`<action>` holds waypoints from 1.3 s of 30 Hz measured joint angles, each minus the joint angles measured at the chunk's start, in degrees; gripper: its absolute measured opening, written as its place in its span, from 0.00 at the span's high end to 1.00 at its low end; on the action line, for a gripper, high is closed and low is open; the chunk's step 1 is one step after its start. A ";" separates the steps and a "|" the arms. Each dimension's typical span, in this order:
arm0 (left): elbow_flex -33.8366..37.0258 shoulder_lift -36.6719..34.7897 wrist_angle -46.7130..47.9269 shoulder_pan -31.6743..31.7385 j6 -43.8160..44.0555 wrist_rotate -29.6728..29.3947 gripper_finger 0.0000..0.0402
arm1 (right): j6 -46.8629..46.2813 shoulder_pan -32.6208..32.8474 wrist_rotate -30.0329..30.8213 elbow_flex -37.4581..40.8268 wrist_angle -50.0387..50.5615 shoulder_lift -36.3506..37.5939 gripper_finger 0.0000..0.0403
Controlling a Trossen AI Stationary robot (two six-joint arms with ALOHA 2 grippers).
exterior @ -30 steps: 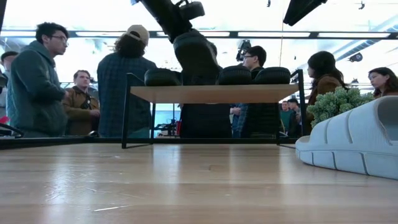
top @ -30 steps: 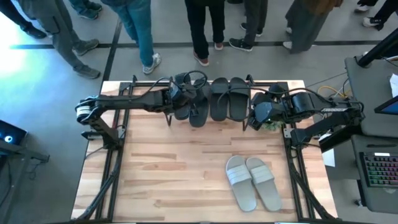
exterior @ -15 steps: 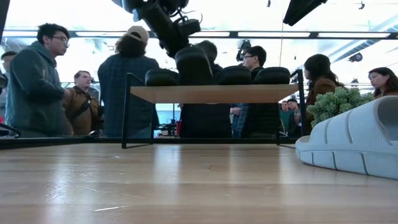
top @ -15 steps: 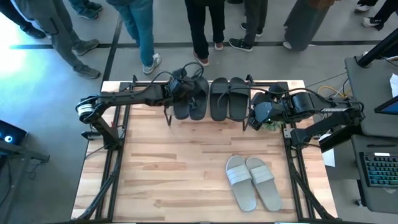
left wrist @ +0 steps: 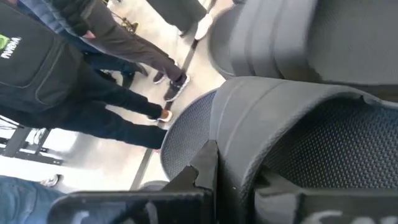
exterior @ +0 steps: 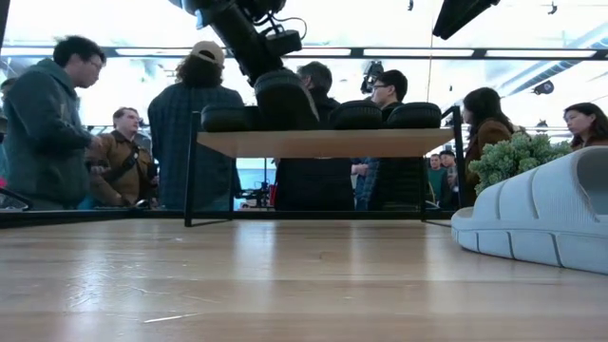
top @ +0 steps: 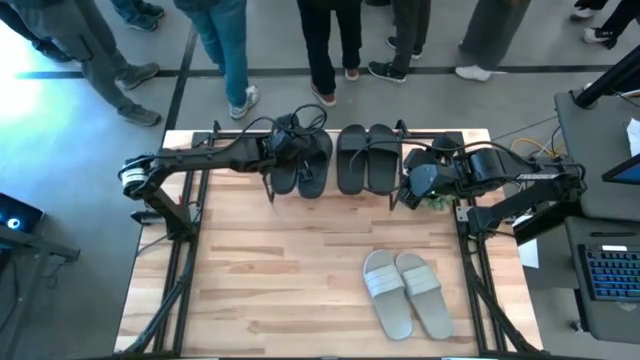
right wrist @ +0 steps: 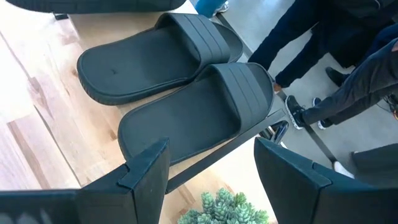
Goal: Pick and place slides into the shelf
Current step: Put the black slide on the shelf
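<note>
Nearest me, a pair of light grey slides (top: 403, 292) lies side by side on the bare wooden table (top: 250, 280), well apart from everything else. Further back stands the shelf (exterior: 323, 143), its top board carrying four dark slides in a row. On the right half sit two dark slides (right wrist: 180, 93) flat and touching each other. The right gripper (right wrist: 208, 171) hovers just beside them at the shelf's right end, fingers partly open with nothing between them, a small green plant (top: 436, 201) under it. On the left half, the left gripper (top: 291, 146) is clenched on the strap of a dark slide (left wrist: 292, 143), which rests tilted at the shelf's top board, close against the outermost dark slide (exterior: 226, 118). Beyond the table, people (exterior: 199, 133) stand about on the grey floor.
</note>
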State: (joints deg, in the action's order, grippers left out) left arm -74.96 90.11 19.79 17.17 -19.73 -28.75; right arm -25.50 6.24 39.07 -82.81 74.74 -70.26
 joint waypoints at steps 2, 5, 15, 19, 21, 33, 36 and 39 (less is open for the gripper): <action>0.00 0.06 -0.17 -0.40 -0.10 -0.17 1.00 | 0.02 0.00 0.00 0.00 0.01 0.00 0.44; -0.29 0.06 -2.43 -0.96 -0.06 -0.26 1.00 | 0.06 0.00 0.00 0.00 0.02 0.00 0.44; -1.42 0.76 -5.17 -1.46 -0.27 -1.52 0.97 | 0.44 0.00 0.00 0.00 0.52 0.00 0.44; -1.29 2.46 -6.84 -1.38 -1.50 -1.97 0.97 | 0.44 0.00 0.00 0.00 1.04 0.00 0.44; -1.29 3.17 -7.68 -1.38 -3.42 -3.68 0.97 | 0.18 0.00 0.00 0.00 1.57 0.00 0.44; -1.29 4.32 -10.28 -1.38 -7.75 -9.71 0.97 | 0.00 0.00 0.00 0.00 1.79 0.00 0.44; -1.51 4.17 -10.56 -1.13 -7.75 -10.76 0.97 | 0.02 0.00 0.00 0.00 1.79 0.00 0.44; -1.15 4.53 -10.09 -1.10 -7.75 -10.94 0.97 | 0.07 0.00 0.00 0.00 1.79 0.00 0.44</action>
State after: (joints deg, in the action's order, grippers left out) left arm -76.11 94.64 9.70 16.08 -27.49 -39.69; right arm -25.43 6.24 39.07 -82.81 76.53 -70.26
